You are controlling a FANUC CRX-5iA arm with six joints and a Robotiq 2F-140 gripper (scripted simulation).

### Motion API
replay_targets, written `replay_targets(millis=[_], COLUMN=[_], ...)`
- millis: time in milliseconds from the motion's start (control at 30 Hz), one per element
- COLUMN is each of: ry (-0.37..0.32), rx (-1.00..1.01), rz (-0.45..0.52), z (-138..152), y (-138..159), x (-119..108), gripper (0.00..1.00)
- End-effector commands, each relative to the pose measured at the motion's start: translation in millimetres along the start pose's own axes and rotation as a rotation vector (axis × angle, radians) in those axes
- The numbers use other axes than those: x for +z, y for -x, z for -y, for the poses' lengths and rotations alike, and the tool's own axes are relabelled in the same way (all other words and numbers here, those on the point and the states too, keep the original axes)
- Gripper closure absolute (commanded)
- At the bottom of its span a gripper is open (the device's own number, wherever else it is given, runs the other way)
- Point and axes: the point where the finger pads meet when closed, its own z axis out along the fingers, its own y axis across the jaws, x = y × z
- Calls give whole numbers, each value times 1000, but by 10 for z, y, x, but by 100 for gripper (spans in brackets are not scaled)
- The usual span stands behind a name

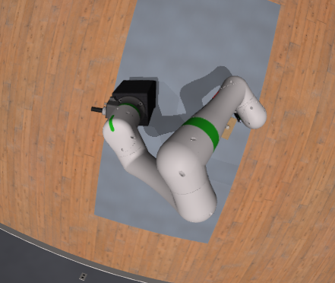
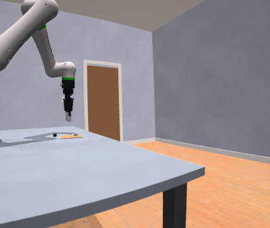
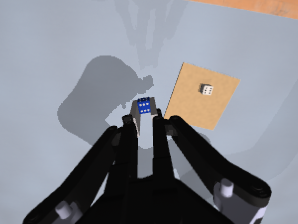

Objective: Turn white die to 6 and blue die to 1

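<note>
My gripper [image 3: 145,106] is shut on the blue die [image 3: 145,106], whose six-pip face shows in the wrist view. It hangs a short way above the table in the exterior view [image 2: 68,116]. The tan mat [image 3: 201,101] lies flat on the grey table, to the right of the fingertips in the wrist view. The white die [image 3: 206,89] sits on the mat near its far side. In the exterior view the mat [image 2: 71,136] holds the white die [image 2: 75,133], and the black die [image 2: 54,134] lies on the table just left of the mat. The black die is hidden in the wrist view.
The arm's black base [image 1: 135,100] stands at the table's left side. The arm covers most of the mat [image 1: 227,129] in the overhead view. The table's right edge [image 1: 257,99] runs close behind the mat.
</note>
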Motion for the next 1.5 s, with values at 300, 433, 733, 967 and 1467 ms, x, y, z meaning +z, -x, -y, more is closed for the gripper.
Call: replay_targets(millis=[300, 433, 733, 967, 1467], ry=[14, 13, 11, 9, 5], rx=[441, 571, 831, 1053, 1476], rz=[-16, -17, -19, -20, -23], z=[14, 18, 25, 32, 45], y=[-6, -7, -9, -11, -15], x=[10, 13, 19, 25, 36], gripper=[91, 91, 91, 91, 91])
